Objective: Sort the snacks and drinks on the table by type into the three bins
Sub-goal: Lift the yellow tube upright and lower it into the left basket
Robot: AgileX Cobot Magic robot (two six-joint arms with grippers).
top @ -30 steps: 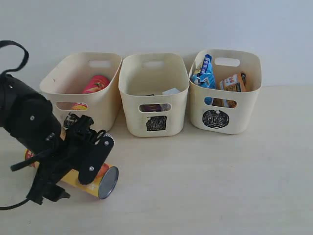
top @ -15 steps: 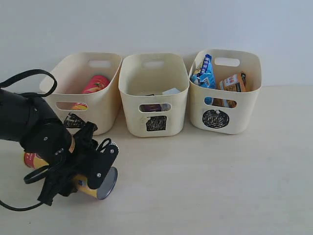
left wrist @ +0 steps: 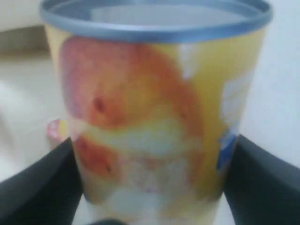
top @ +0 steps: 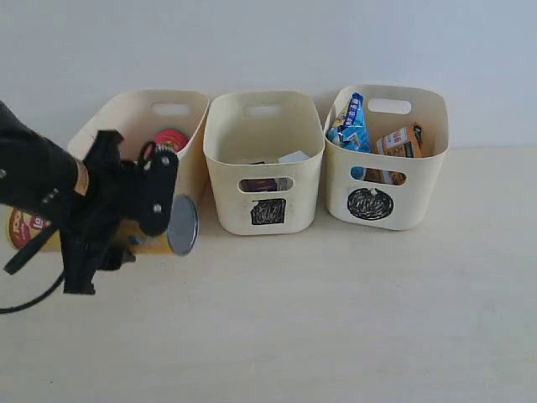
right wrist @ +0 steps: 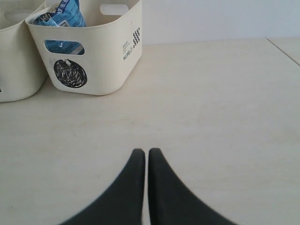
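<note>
My left gripper (top: 126, 220) is shut on the yellow-orange chip tube (top: 172, 239), holding it lengthwise above the table (top: 377, 319) in front of the left bin (top: 138, 105). The tube's metal end (top: 183, 225) points toward the middle bin (top: 220, 134). In the left wrist view the tube (left wrist: 154, 108) fills the space between both black fingers (left wrist: 42, 178). The magenta tube (top: 171, 138) stands in the left bin. Both cartons, white (top: 294, 156) and dark purple (top: 260, 185), lie in the middle bin. The blue bag (top: 351, 126) and orange bag (top: 401, 143) sit in the right bin (top: 432, 159). My right gripper (right wrist: 147, 152) is shut, empty, over bare table.
The left arm hides the left bin's mark. A square mark (top: 268, 211) shows on the middle bin and a circle (top: 366, 204) on the right bin (right wrist: 108, 56). The bins stand in a row against a pale wall (top: 268, 42).
The left gripper has lifted the yellow-orange tube off the table and carried it up and back toward the left bin. The bins and their contents have not moved.
</note>
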